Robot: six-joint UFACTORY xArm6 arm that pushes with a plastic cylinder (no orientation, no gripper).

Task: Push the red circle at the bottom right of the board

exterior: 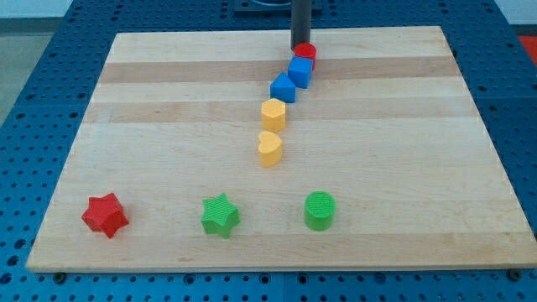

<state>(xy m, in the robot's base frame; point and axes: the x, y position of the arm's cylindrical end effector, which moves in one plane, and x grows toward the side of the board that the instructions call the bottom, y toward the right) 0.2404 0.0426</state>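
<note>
The red circle [306,52] sits near the top edge of the bench [168,126], at about 12 o'clock from the board's centre, touching or nearly touching a blue block [300,71] at its 6 o'clock. We judge it a light, rigid plastic piece that will slide easily on the smooth wood and may turn or slip aside if pushed off-centre. There is nothing to grip it with, since we carry no jaws, only a rod; contact belongs on its side, at about 11 o'clock, to drive it toward the 4 o'clock corner. Our rod stands upright, and my tip [301,47] rests right at the circle's 11 o'clock edge. The blue blocks and yellow blocks [273,113] line up below and could get in the way.
</note>
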